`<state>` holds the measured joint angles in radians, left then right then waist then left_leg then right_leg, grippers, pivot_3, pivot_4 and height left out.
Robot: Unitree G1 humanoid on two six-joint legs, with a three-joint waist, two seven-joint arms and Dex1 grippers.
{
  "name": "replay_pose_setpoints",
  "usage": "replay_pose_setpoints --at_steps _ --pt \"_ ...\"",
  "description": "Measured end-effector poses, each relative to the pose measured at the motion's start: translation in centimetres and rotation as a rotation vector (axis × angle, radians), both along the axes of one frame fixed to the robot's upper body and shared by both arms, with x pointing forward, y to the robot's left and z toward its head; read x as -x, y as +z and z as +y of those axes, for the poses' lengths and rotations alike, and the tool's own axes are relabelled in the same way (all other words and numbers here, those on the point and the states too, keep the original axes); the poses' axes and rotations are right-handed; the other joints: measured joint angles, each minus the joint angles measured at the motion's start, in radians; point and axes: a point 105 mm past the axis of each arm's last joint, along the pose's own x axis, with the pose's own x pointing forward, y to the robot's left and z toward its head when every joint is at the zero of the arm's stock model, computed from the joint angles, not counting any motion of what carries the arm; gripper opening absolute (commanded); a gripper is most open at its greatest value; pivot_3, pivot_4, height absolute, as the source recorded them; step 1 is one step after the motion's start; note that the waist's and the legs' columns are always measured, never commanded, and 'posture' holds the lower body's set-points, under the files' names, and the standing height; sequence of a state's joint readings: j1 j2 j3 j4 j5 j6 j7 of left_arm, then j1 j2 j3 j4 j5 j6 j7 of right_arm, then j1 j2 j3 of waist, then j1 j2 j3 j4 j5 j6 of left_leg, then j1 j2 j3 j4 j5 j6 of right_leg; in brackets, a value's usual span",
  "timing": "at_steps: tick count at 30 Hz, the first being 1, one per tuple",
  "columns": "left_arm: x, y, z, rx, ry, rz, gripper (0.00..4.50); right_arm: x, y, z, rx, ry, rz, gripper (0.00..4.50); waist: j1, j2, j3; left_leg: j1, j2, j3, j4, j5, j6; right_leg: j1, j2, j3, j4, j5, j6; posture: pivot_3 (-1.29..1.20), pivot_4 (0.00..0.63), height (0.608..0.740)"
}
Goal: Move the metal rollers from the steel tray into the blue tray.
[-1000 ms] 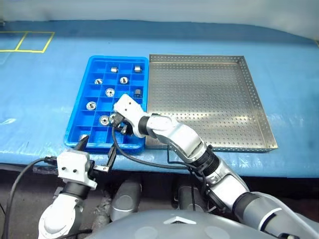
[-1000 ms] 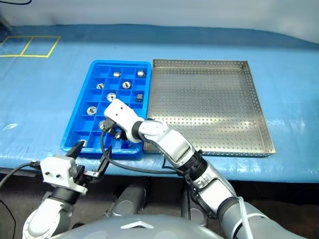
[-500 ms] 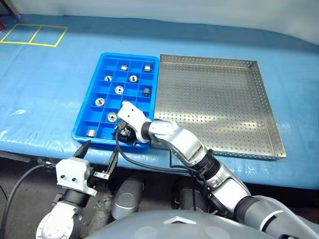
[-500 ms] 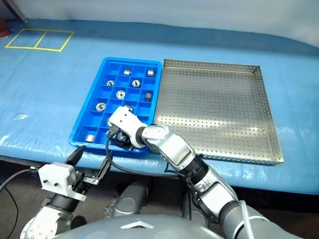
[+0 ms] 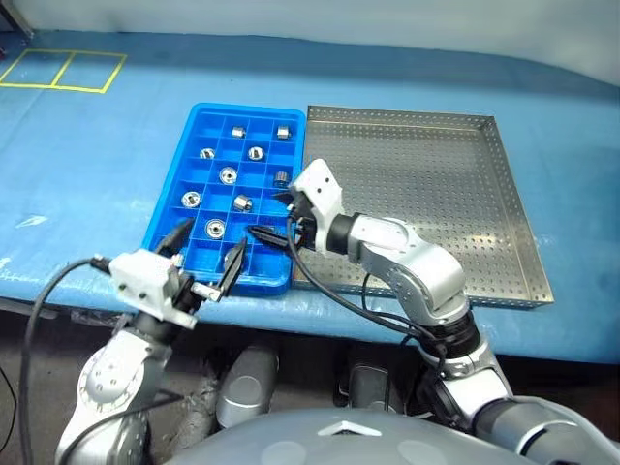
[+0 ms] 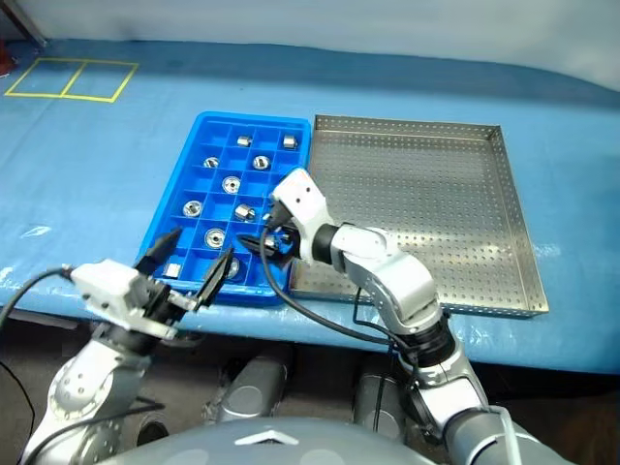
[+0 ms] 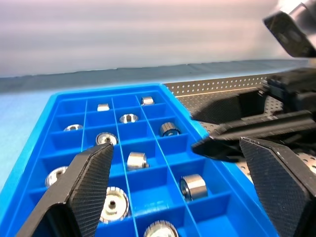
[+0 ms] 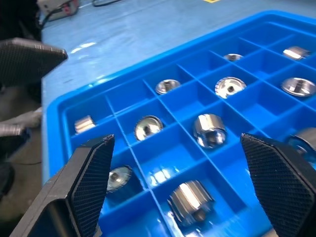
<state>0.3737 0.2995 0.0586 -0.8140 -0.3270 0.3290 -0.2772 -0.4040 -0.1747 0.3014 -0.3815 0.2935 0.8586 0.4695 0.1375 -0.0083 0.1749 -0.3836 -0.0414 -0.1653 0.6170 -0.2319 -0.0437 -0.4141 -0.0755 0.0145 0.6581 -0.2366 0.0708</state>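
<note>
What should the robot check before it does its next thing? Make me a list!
1. Steel tray has no rollers left: ok, its holey floor is bare.
2. Rollers sit in the blue tray: ok, each seen in its own square.
3. Right gripper is open and holding nothing: ok.
4. Left gripper is open and holding nothing: ok.
5. The two grippers are apart: ok, a gap shows between them over the blue tray's near end.
6. Blue tray lies beside the steel tray: ok.

trays: the blue tray (image 5: 160, 228) lay left of my steel tray (image 5: 436, 194), touching | rollers (image 5: 228, 175): in its compartments
</note>
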Motion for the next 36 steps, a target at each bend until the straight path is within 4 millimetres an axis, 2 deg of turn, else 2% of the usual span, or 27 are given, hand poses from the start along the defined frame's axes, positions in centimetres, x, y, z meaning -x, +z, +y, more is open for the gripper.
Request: replay_pose_setpoints --at_steps 7,13,18,24,29,36 --pt "-4.4 -0.6 0.0 -0.036 0.064 0.019 4.50 -1.1 -1.0 -4.0 0.043 -0.180 -0.092 4.32 -0.076 0.000 0.000 0.000 0.000 0.001 0.003 0.000 0.000 0.001 0.000 0.001 0.000 0.002 0.003 0.07 0.150 0.740" --pt "-6.0 -1.0 0.5 -0.036 0.147 0.032 4.50 -1.0 -2.1 -6.1 0.077 -0.290 -0.091 4.32 -0.132 -0.001 0.000 0.000 0.000 0.000 0.003 0.000 0.001 0.002 0.000 0.002 0.000 0.002 0.003 0.02 0.150 0.740" --pt "-6.4 -1.9 1.9 -0.045 0.213 0.076 4.50 -0.5 -1.5 -6.2 0.068 -0.297 -0.121 4.32 -0.154 -0.001 0.000 0.000 0.000 0.000 0.005 0.000 0.001 0.003 0.000 0.002 0.000 0.003 0.004 0.01 0.150 0.740" --pt "-6.5 -2.3 4.1 -0.068 0.336 0.111 4.50 -0.4 -1.8 -6.4 0.100 -0.289 -0.134 4.32 -0.155 -0.001 0.000 0.001 0.000 0.000 0.006 0.000 0.001 0.004 0.000 0.002 0.001 0.003 0.005 0.04 0.150 0.740" --pt "-6.4 -2.6 4.4 -0.075 0.359 0.126 4.50 -0.1 -1.9 -5.6 0.092 -0.264 -0.128 4.32 -0.150 -0.001 0.000 0.001 0.000 0.000 0.006 0.000 0.001 0.004 0.000 0.002 0.001 0.003 0.004 0.05 0.150 0.740" --pt "-6.3 -3.1 4.3 -0.073 0.379 0.143 4.50 -0.3 -1.9 -5.5 0.099 -0.253 -0.130 4.32 -0.148 -0.001 0.000 0.001 0.000 0.000 0.007 0.000 0.001 0.004 0.000 0.002 0.001 0.003 0.004 0.08 0.150 0.740"
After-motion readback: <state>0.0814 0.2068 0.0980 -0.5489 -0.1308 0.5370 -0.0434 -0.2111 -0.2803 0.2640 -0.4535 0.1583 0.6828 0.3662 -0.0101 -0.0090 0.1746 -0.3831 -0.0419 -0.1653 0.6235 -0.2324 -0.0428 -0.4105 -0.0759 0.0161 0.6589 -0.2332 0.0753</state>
